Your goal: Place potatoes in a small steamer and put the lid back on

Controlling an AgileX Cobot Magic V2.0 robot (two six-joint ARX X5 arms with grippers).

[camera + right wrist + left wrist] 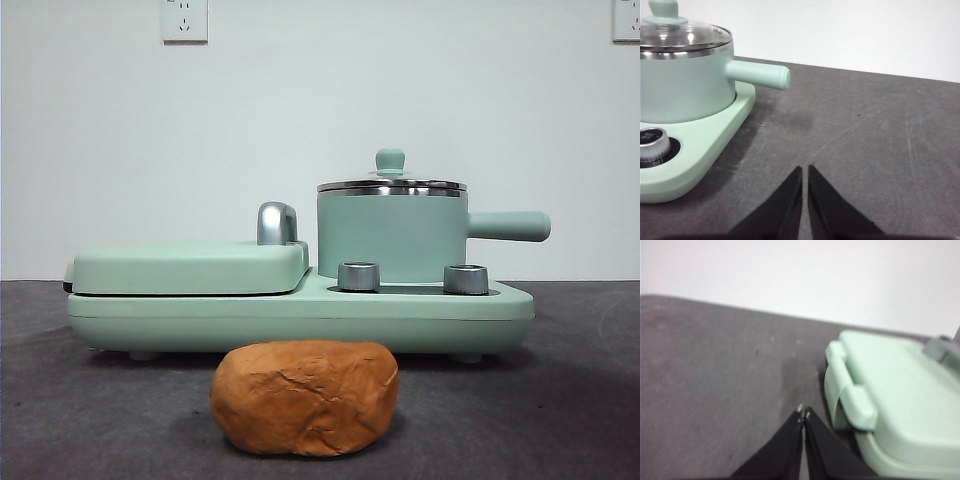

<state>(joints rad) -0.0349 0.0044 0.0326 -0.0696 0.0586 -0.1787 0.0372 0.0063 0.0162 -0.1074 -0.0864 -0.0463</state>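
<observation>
An orange-brown lumpy potato [305, 398] lies on the dark table in front of the appliance. The mint-green steamer pot [392, 238] stands on the right side of the base, its stubby handle [510, 226] pointing right. The glass lid [391, 184] with a green knob sits on the pot. The pot [685, 87] and lid [682, 37] also show in the right wrist view. My left gripper [803, 414] is shut and empty over the table beside the griddle end. My right gripper [805, 169] is shut and empty over the table beside the pot's handle. Neither shows in the front view.
The mint-green appliance base [300, 315] carries a flat griddle cover [190, 265] with a chrome handle [277, 223] on the left and two steel dials [358, 276] in front of the pot. The cover [900, 390] shows in the left wrist view. A white wall stands behind.
</observation>
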